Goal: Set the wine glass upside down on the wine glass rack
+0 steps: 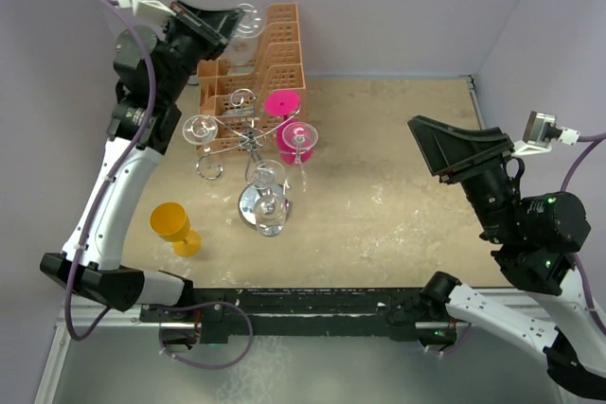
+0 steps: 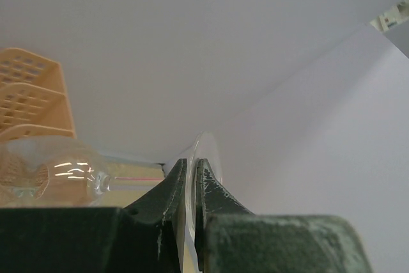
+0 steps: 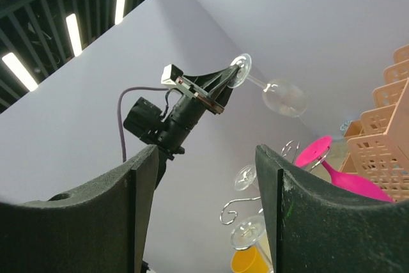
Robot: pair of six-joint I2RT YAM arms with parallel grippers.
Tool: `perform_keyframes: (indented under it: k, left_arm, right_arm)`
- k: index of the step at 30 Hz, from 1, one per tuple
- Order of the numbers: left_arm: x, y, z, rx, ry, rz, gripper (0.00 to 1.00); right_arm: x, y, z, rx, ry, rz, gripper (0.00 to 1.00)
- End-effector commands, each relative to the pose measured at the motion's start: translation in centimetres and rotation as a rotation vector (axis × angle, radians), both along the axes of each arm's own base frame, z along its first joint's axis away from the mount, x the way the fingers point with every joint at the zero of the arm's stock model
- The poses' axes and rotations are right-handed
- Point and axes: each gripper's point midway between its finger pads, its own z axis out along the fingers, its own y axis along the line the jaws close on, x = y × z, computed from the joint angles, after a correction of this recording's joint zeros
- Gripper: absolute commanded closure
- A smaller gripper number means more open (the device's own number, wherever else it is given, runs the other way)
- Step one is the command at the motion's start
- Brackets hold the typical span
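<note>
The left tool (image 3: pixel 227 78) is clamped on the thin round foot of the clear, long-stemmed wine glass (image 3: pixel 284 97). The jaws are pressed almost together on the rim of that disc, and the glass is held aloft, lying roughly sideways, with stem and bowl reaching out from the tool. From above, the bowl is seen over the far end of the orange perforated plastic stepped basket (image 1: pixel 279 40), well apart from the silver wire wine glass rack (image 1: pixel 248 137) with its curled scroll arms and shiny round base. The right tool (image 3: pixel 204 177) stands with its jaws wide apart and nothing between them, off to the right over the speckled sandy surface (image 1: pixel 398 224). The step in hand is judged to be the carry toward the rack. The bowl would next have to be turned downward and the stem slid into a scroll arm so that the foot rests on the wire. A free arm is needed, and several arms are already taken by other clear glasses (image 1: pixel 201 130) (which arm is vacant cannot be told). Smooth glass gripped by a thin edge is likely to slip if tilted sharply. A magenta stemmed glass (image 1: pixel 295 142) is seen by the rack, and a yellow goblet (image 1: pixel 173 222) nearer the arm bases.
</note>
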Motion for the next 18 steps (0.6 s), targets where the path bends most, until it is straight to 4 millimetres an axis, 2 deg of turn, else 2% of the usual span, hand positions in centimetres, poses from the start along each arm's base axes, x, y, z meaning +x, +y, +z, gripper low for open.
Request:
perform_keyframes:
  k: [1, 5, 11, 18]
  left_arm:
    - [-0.8, 5.5, 2.1, -0.066, -0.05, 0.096, 1.0]
    - [0.6, 8.6, -1.3, -0.099, 0.035, 0.169, 1.0]
    - [1.0, 10.7, -5.8, -0.108, 0.161, 0.235, 1.0]
    - [0.1, 10.5, -8.5, -0.093, 0.261, 0.218, 1.0]
  right_arm:
    - [-0.6, -0.4, 0.8, 0.032, -0.026, 0.01, 0.36]
    - [-0.5, -0.1, 0.3, 0.041, -0.012, 0.021, 0.36]
    - [-0.1, 0.8, -0.7, 0.027, 0.015, 0.042, 0.37]
    - [0.3, 1.2, -1.4, 0.019, 0.035, 0.05, 0.37]
